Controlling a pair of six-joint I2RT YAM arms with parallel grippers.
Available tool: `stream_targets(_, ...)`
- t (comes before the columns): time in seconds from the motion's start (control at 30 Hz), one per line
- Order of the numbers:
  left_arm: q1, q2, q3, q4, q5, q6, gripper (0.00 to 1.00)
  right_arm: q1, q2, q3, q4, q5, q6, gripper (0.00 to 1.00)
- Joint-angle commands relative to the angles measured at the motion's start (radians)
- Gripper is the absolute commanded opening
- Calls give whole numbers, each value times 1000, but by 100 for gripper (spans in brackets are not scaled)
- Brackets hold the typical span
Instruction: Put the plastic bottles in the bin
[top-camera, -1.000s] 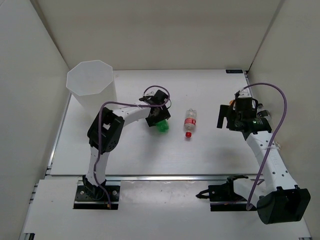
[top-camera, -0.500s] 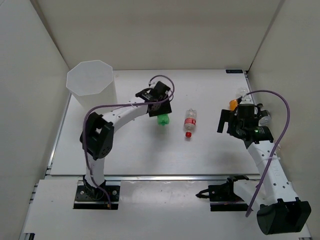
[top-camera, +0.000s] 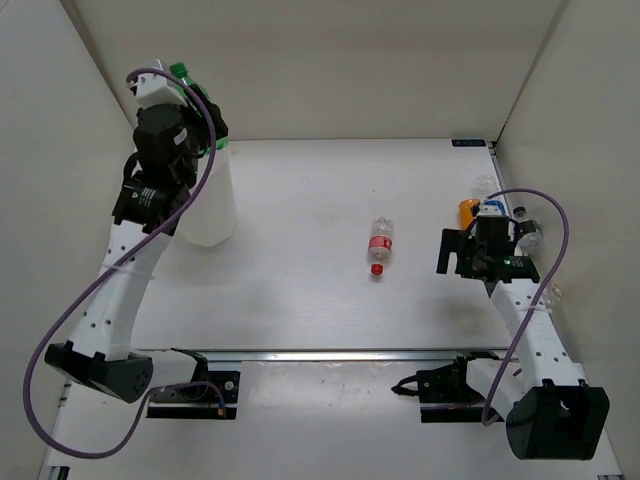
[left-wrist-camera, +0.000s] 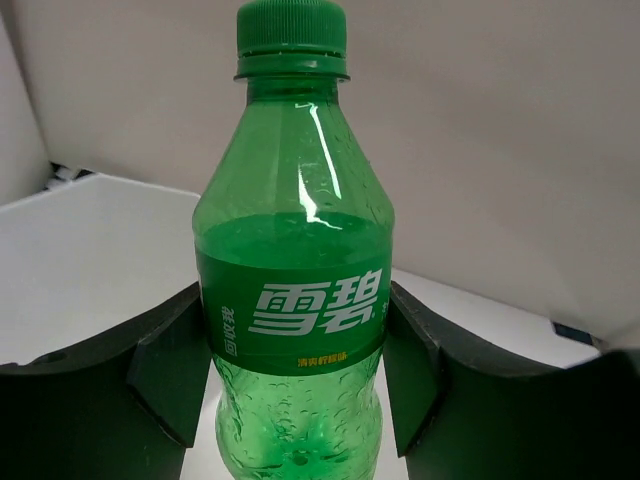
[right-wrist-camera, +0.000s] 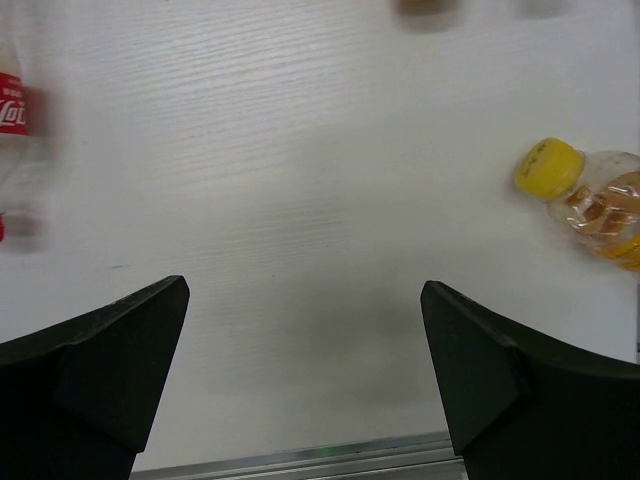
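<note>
My left gripper (left-wrist-camera: 297, 370) is shut on a green bottle (left-wrist-camera: 293, 300), its fingers pressed against both sides at the label; the bottle stands upright with its green cap on top. In the top view the left gripper (top-camera: 190, 108) is raised over the bin (top-camera: 208, 210), and the arm hides the bin's rim. A clear bottle with red cap and label (top-camera: 379, 245) lies mid-table, blurred at the left edge of the right wrist view (right-wrist-camera: 12, 115). My right gripper (top-camera: 455, 252) is open above bare table (right-wrist-camera: 305, 340), with a yellow-capped orange bottle (right-wrist-camera: 590, 200) to its right.
More bottles lie by the right wall: an orange one (top-camera: 468, 208) and a clear one (top-camera: 530, 230) behind the right wrist. White walls enclose the table on three sides. A metal rail (top-camera: 330, 353) runs along the near edge.
The left arm closed on the green bottle mid-table, lifted it and swung it left to above the bin. The right arm drew slightly nearer, jaws still open.
</note>
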Motion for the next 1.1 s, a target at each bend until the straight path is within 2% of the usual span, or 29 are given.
stream_targets(0.0,46,74,-111,133,-117,110,40,-52,-40,5,66,29,-53,100)
stream_targets(0.07,96,99,-122,144,-123,87,39,-124,-51,-8,74,39,-66,99)
stream_targets(0.13,160,134,-113,111,-120,67,51,-193,-49,-5,72,8,-68,99)
stream_targets(0.2,197,189,-95,72,-118,27,48,-254,-46,-3,80,-24,-63,99)
stream_targets(0.27,237,214,-92,63,-88,3,52,-279,-43,-3,95,-21,-79,99)
stream_targets(0.3,242,217,-96,67,-56,-5,67,-276,-37,-2,98,3,-83,99)
stream_targets(0.37,242,228,-93,71,-43,-11,73,-264,-23,9,114,45,-89,99)
stream_targets(0.43,235,237,-69,54,-40,-17,99,-268,12,41,123,49,-114,99)
stream_targets(0.53,229,234,-20,17,-3,-11,98,-299,87,90,143,43,-129,100)
stream_targets(0.63,199,188,-33,12,-2,12,99,-311,179,179,124,46,-106,99)
stream_targets(0.77,133,118,-55,-47,4,23,99,-232,280,228,242,43,-190,99)
stream_targets(0.87,116,30,-130,-75,52,7,99,-212,384,320,270,-40,-197,99)
stream_targets(0.93,82,-32,-231,-66,41,0,98,-192,483,377,298,-21,-217,99)
stream_targets(1.07,33,-109,-308,-136,49,-45,99,-158,647,535,315,32,-246,99)
